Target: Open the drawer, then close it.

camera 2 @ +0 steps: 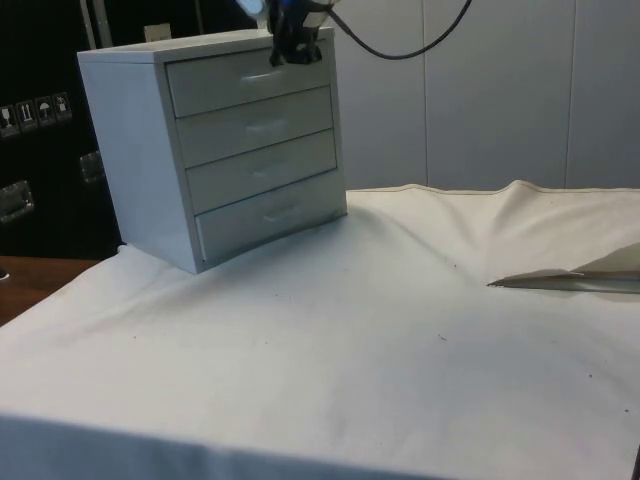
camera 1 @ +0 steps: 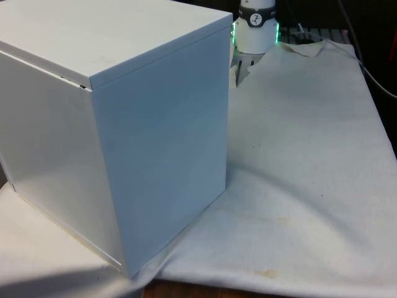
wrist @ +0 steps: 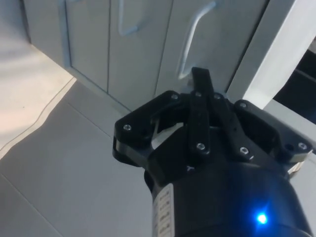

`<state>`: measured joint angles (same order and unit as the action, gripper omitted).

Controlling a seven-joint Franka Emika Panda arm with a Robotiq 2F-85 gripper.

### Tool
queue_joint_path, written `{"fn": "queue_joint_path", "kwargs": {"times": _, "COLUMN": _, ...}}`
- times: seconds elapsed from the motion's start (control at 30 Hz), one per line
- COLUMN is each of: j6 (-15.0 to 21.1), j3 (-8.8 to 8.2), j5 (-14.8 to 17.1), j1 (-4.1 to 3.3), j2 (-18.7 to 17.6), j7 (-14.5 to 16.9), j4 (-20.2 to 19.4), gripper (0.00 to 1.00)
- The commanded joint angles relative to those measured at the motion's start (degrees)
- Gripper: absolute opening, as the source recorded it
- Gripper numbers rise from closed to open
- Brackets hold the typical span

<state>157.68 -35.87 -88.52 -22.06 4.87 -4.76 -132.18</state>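
Note:
A white chest of drawers turns its plain back and side to the front view. In the side view the chest shows a stack of several drawers, all flush with the front. My black gripper hangs in front of the top drawer, near the end away from the dark cabinets and beside its handle. In the wrist view the gripper is shut with nothing between its fingers, its tip just beside the end of the top drawer's handle.
The white cloth covers the table in front of the chest. A raised fold in the cloth lies far from the chest in the side view. The chest stands close to the table's edge at the front view's left.

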Motion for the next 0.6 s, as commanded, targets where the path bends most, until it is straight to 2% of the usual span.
{"fn": "queue_joint_path", "kwargs": {"times": 0.0, "j6": -0.9, "j3": 0.34, "j5": -0.6, "j1": -0.06, "j2": 1.0, "j7": -0.1, "j4": -0.6, "gripper": 0.00}}
{"fn": "queue_joint_path", "kwargs": {"times": 0.47, "j6": -5.4, "j3": 2.92, "j5": -0.7, "j1": -0.23, "j2": 8.5, "j7": 0.1, "j4": -6.1, "gripper": 0.00}}
{"fn": "queue_joint_path", "kwargs": {"times": 0.5, "j6": -4.7, "j3": 2.58, "j5": -0.1, "j1": -0.23, "j2": 7.7, "j7": 0.3, "j4": -5.7, "gripper": 0.00}}
{"fn": "queue_joint_path", "kwargs": {"times": 0.57, "j6": -6.0, "j3": 3.32, "j5": -0.7, "j1": -0.23, "j2": 9.5, "j7": 0.2, "j4": -6.9, "gripper": 0.00}}
